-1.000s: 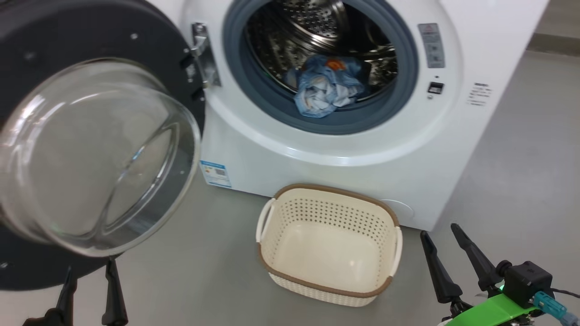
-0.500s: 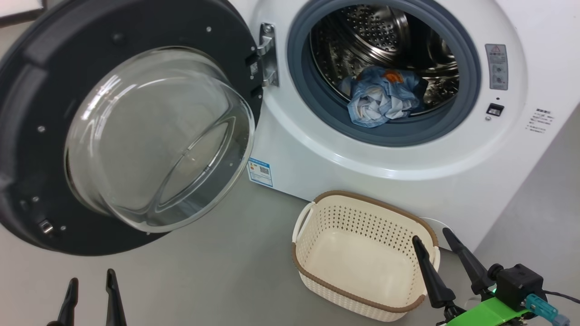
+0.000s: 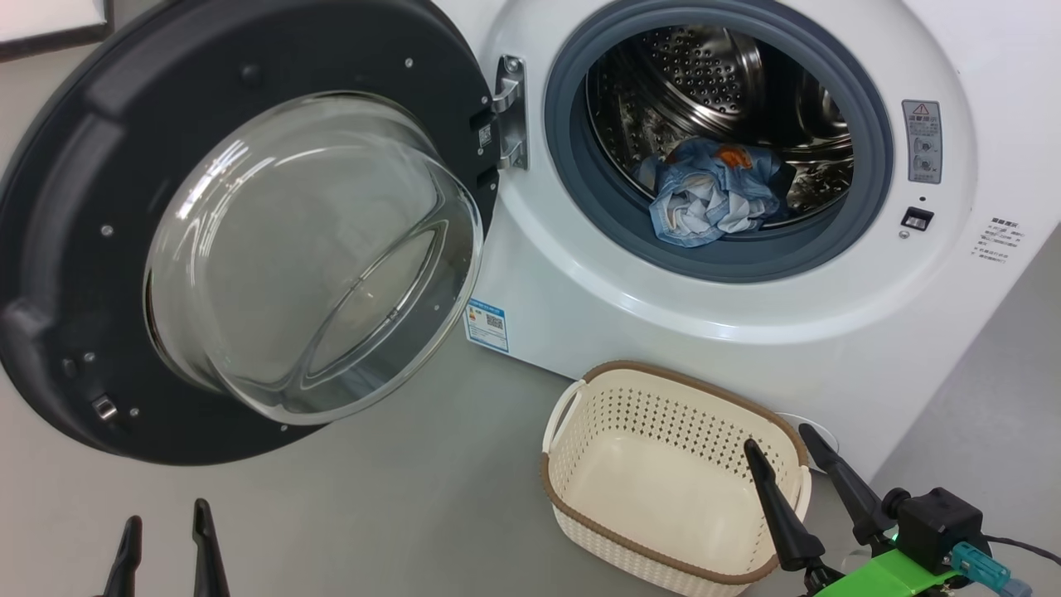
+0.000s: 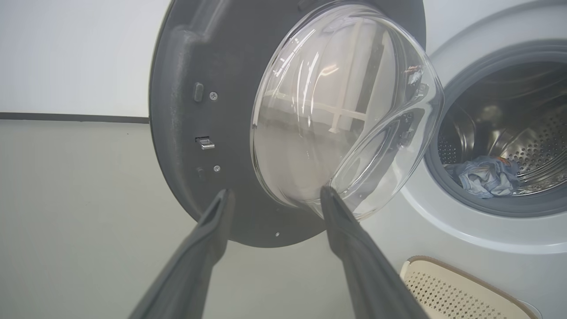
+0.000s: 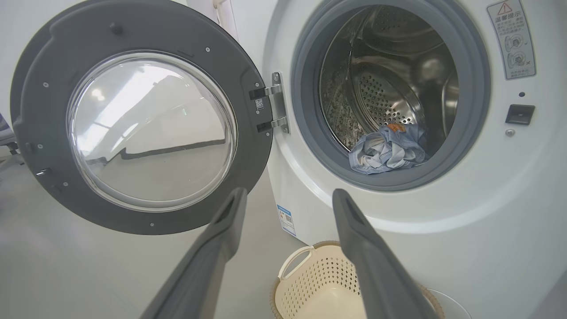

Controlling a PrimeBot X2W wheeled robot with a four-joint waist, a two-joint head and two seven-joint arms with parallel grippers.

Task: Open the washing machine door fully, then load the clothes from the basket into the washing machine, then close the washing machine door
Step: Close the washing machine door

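With the clothes [image 3: 713,203], seemingly both though only the blue one is showing clearly, lying in the washing machine [image 3: 663,332] and the basket [image 3: 655,406] sitting empty before it, I am holding the left gripper [image 3: 166,514] and right gripper [image 3: 779,439] spread wide and empty, the door [image 3: 75,207] hanging open, awaiting closing.

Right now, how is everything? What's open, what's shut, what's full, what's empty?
washing machine door: wide open, hanging from its hinge at the left.
washing machine: open, steel drum showing.
clothes: bunched up inside the drum.
basket: upright on the floor, empty.
left gripper: open, holding nothing.
right gripper: open, holding nothing.
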